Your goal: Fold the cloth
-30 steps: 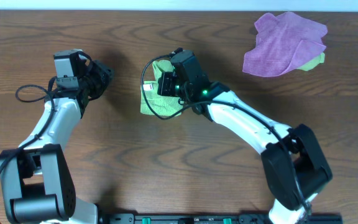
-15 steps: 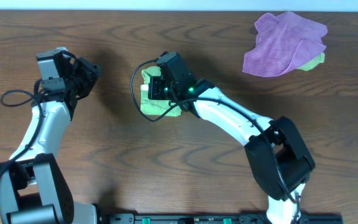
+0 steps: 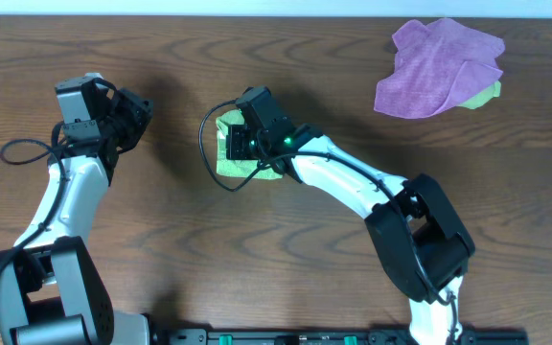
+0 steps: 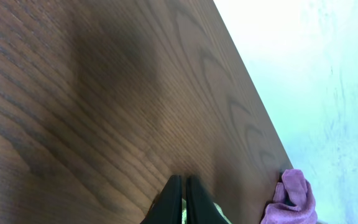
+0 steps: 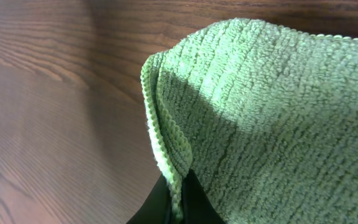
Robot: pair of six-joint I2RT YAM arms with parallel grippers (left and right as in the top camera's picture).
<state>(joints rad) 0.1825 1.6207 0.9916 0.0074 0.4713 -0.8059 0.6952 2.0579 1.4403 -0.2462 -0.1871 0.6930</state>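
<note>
The lime-green cloth lies bunched in a folded heap at the table's middle, largely under my right arm's wrist. Up close, the cloth fills the right wrist view, and its hemmed edge runs down between the black fingers. My right gripper is shut on that edge. At the far left my left gripper hangs over bare wood, fingers pressed together with nothing between them, well apart from the cloth.
A purple cloth lies crumpled at the back right, with a pale yellow-green scrap peeking from under it. A black cable loops beside the green cloth. The table's far edge meets a white floor.
My right arm has carried the cloth's edge leftward, so the heap is more compact. The left arm swung left and away from the cloth, then held still.
</note>
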